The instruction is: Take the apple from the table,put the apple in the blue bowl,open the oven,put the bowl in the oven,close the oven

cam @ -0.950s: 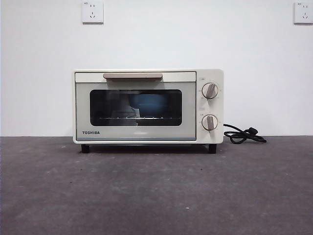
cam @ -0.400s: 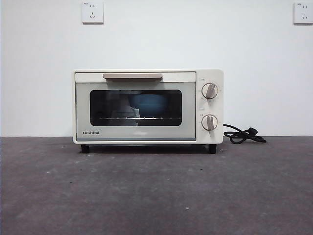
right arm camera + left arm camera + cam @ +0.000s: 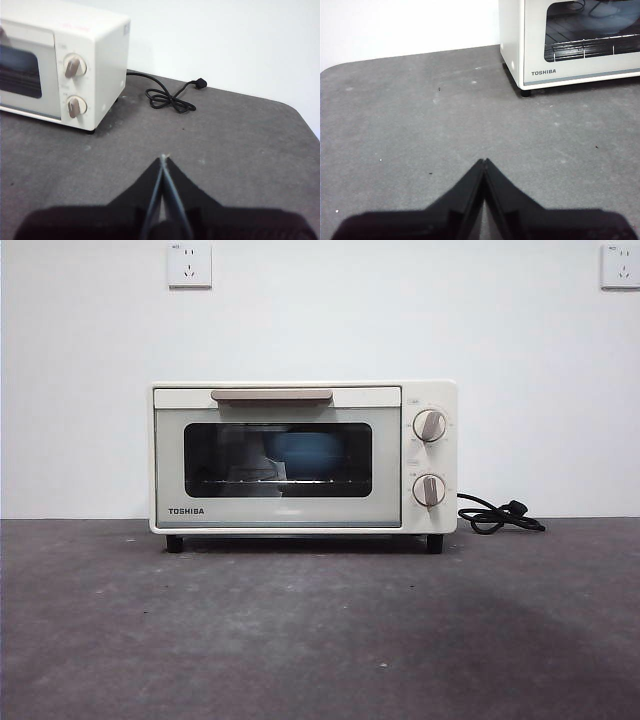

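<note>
The cream-white TOSHIBA oven (image 3: 300,455) stands at the back of the dark grey table (image 3: 320,630) with its glass door shut. Through the glass I see the blue bowl (image 3: 303,453) resting on the wire rack inside. The apple is hidden from view. My left gripper (image 3: 484,161) hovers shut and empty over bare table, off the oven's (image 3: 570,45) front left corner. My right gripper (image 3: 163,157) is shut and empty too, over the table beyond the oven's (image 3: 65,65) knob side. Neither gripper appears in the front view.
A coiled black power cord (image 3: 498,515) lies on the table to the right of the oven, also in the right wrist view (image 3: 167,97). Two knobs (image 3: 429,426) sit on the oven's right panel. A white wall with two sockets stands behind.
</note>
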Controlling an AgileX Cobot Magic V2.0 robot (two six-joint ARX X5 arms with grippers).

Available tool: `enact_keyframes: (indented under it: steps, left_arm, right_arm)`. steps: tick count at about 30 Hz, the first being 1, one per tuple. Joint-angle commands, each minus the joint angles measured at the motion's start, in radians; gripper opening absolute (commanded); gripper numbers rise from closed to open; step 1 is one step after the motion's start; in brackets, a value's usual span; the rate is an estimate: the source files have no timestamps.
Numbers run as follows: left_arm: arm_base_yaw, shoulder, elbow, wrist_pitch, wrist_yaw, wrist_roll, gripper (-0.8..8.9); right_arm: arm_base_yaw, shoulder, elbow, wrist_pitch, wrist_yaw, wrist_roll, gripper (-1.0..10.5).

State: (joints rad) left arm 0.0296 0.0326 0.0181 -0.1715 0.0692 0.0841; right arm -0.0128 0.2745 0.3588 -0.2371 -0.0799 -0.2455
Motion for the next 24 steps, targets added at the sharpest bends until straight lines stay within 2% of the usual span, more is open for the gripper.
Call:
enact_keyframes:
  steps: [1,7,13,17,24]
  left_arm:
    - [-0.002,0.0,-0.01,0.008,0.001,-0.01,-0.04]
    - [-0.002,0.0,-0.01,0.008,0.002,-0.01,-0.04]
    - [-0.002,0.0,-0.01,0.008,0.001,-0.01,-0.04]
    - [-0.002,0.001,-0.01,0.008,0.001,-0.01,-0.04]
    - [-0.002,0.0,-0.01,0.008,0.002,-0.01,-0.04]
  right_arm:
    - [-0.001,-0.085,-0.134,0.086,0.002,0.04,0.0]
    - [0.0,-0.229,-0.293,0.129,0.003,0.058,0.0]
    - [0.0,-0.267,-0.345,0.071,0.085,0.174,0.0]
    - [0.0,-0.267,-0.345,0.046,0.113,0.182,0.0]
    - [0.0,-0.267,-0.345,0.047,0.114,0.191,0.0]
